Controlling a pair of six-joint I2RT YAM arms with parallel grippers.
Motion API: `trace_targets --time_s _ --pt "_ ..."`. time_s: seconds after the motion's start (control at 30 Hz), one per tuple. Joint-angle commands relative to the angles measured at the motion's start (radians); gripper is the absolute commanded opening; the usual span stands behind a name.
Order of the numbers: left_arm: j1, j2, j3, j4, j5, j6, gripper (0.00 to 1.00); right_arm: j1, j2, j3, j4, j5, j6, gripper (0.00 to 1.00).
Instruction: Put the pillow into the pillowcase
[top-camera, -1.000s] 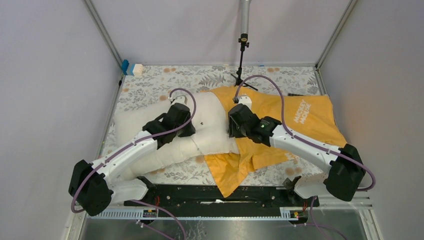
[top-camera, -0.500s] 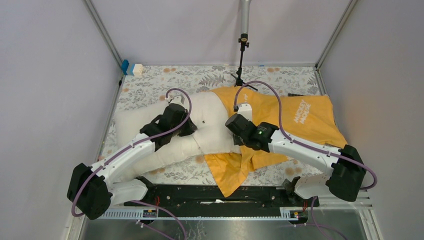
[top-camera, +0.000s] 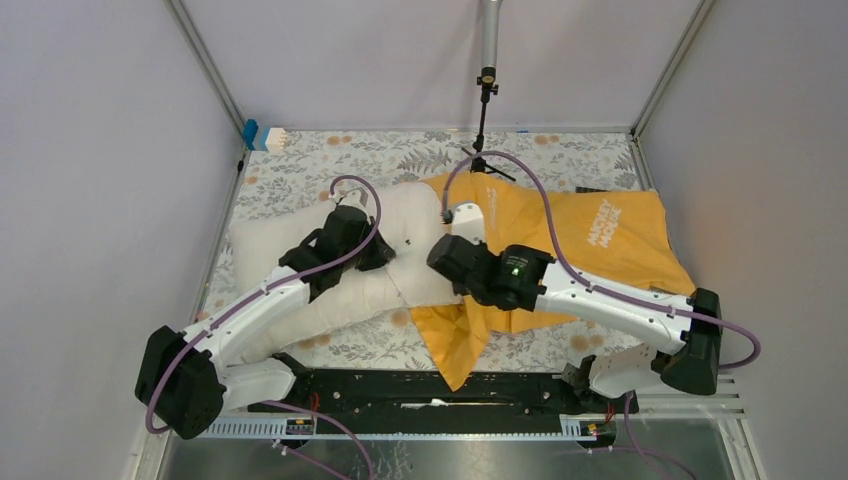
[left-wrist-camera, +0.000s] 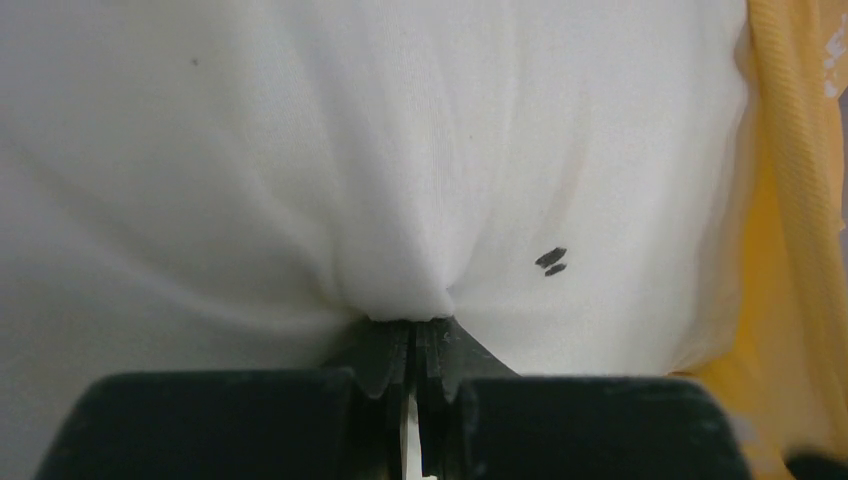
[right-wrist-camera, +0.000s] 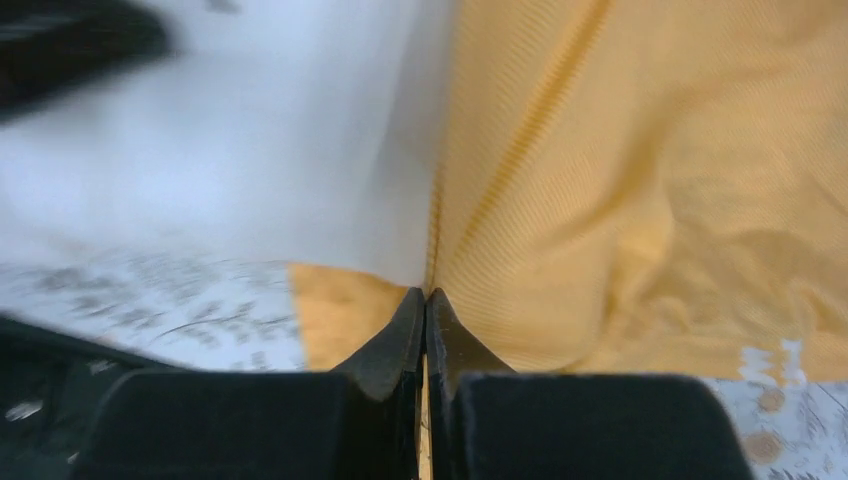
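Pillow (left-wrist-camera: 400, 150) and pillowcase (right-wrist-camera: 620, 180) being pinched, one per gripper.
Left gripper (left-wrist-camera: 415, 335) is clamping fully closed on a tuck of pillow fabric bulging ahead of it; right gripper (right-wrist-camera: 427, 300) is squeezing the pillowcase's edge, pillow lying just left.

Left end effector (left-wrist-camera: 414, 328) clamped, right end effector (right-wrist-camera: 426, 297) clamped

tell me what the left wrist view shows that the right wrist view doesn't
Only left wrist: the left hand pinching a fold of the pillow, and a small dark mark on its fabric. Only right wrist: the right hand shut on the pillowcase hem, plus the floral table cover. Both: white pillow beside orange pillowcase.
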Motion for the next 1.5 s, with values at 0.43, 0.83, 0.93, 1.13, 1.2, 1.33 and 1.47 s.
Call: trace_targets --time_s 0.43,0.83,0.93,1.13,1.2,1.33,1.47 --pt "0.006 -0.009 0.075 0.054 0.093 -0.025 0.0 0.192 0.104 0.134 0.185 -0.122 0.068 0.0" --pt "0.006 -0.089 -0.145 0.125 0.169 -0.072 0.0 -0.016 0.012 0.23 0.152 -0.108 -0.068 0.45" --pt "0.006 -0.104 -0.204 0.148 0.175 -0.087 0.0 -0.1 0.065 0.299 0.117 -0.067 -0.135 0.46" --pt "0.006 -0.124 -0.26 0.166 0.199 -0.094 0.0 -0.171 0.203 0.363 0.078 -0.002 -0.174 0.46" --pt "0.006 -0.136 -0.281 0.171 0.207 -0.099 0.0 -0.181 0.24 0.37 0.067 0.019 -0.172 0.47" --pt "0.005 -0.167 -0.336 0.196 0.225 -0.121 0.0 -0.216 0.308 0.381 0.067 0.019 -0.167 0.49" --pt "0.004 -0.179 -0.355 0.2 0.229 -0.124 0.0 -0.232 0.362 0.424 0.021 0.081 -0.157 0.49"
